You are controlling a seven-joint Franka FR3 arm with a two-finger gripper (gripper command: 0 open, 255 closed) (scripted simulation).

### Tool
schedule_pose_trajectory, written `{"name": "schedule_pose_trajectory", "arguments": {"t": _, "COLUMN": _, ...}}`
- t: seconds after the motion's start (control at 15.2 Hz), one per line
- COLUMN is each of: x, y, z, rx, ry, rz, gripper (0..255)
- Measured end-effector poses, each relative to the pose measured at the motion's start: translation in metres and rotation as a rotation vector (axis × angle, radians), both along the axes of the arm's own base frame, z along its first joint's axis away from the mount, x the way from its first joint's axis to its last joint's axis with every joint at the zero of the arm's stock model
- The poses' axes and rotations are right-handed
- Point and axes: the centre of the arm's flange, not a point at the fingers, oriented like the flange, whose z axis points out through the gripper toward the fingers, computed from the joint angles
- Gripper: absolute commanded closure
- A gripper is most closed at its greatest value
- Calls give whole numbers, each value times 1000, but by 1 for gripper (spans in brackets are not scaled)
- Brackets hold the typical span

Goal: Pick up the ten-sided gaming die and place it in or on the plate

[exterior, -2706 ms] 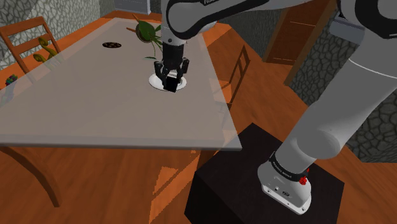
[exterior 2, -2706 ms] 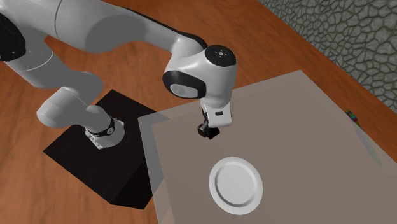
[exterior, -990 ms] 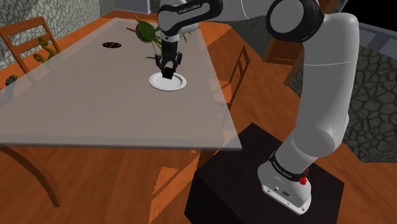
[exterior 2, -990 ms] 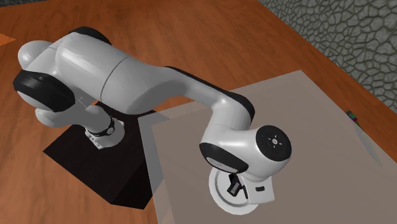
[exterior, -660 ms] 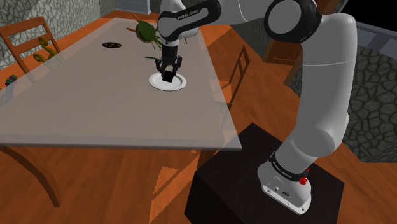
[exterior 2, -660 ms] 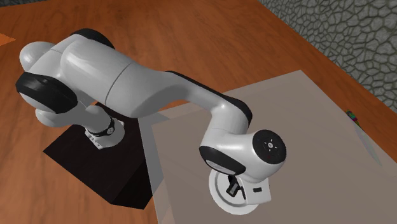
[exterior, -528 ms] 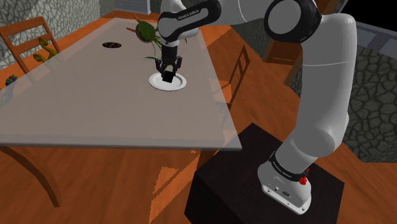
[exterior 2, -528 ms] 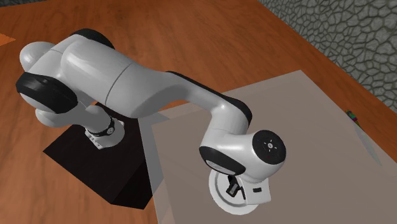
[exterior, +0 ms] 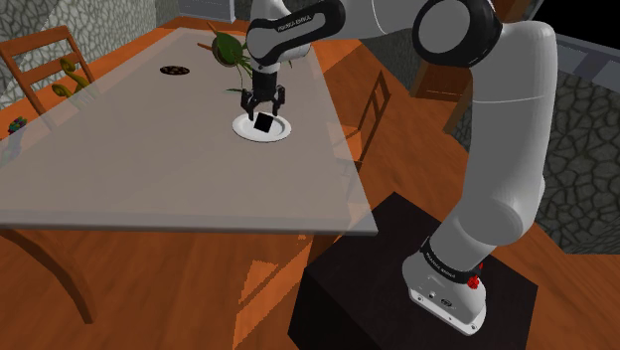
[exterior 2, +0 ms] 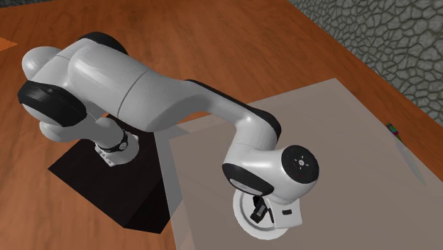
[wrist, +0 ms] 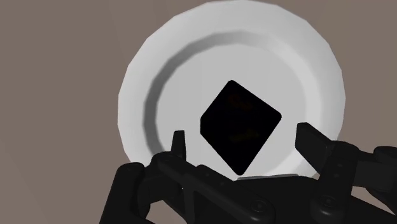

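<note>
A long table point(exterior: 149, 149) with a flat grey top and curved wooden legs stands on a floor point(exterior: 179, 298) of orange-brown boards. A slatted wooden chair point(exterior: 45, 60) sits at its far corner on the shoulder view's left, and another chair point(exterior: 370, 104) is tucked in along the right edge. Grey cobbled stone walls point(exterior: 99, 20) close the room, with a brown wooden door point(exterior: 452, 60) set among them. A black area point(exterior: 596, 20) shows beyond the wall's upper edge.

Your gripper point(exterior: 263, 103) has let go: its fingers point(wrist: 312, 141), clasped on the die point(wrist: 240, 126) half a second ago, now stand apart. The die lies loose between them, just below the fingertips, on the plate point(wrist: 159, 70).
</note>
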Motion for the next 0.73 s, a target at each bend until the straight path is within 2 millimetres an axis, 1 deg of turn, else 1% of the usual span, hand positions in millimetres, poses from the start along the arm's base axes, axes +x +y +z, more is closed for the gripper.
{"name": "schedule_pose_trajectory", "arguments": {"t": 0.13, "x": 0, "y": 0, "z": 0, "rx": 0, "ry": 0, "rz": 0, "gripper": 0}}
{"name": "schedule_pose_trajectory", "arguments": {"t": 0.2, "x": -1, "y": 0, "z": 5, "rx": 0, "ry": 0, "rz": 0, "gripper": 0}}
{"name": "schedule_pose_trajectory", "arguments": {"t": 0.33, "x": 2, "y": -1, "z": 28, "rx": 0, "ry": -1, "rz": 0, "gripper": 0}}
{"name": "schedule_pose_trajectory", "arguments": {"t": 0.4, "x": 0, "y": -1, "z": 40, "rx": 0, "ry": -1, "rz": 0, "gripper": 0}}
{"name": "schedule_pose_trajectory", "arguments": {"t": 0.46, "x": 0, "y": -1, "z": 45, "rx": 0, "ry": -2, "rz": 0, "gripper": 0}}
{"name": "schedule_pose_trajectory", "arguments": {"t": 0.73, "x": 0, "y": 0, "z": 50, "rx": 0, "ry": 0, "rz": 0, "gripper": 0}}
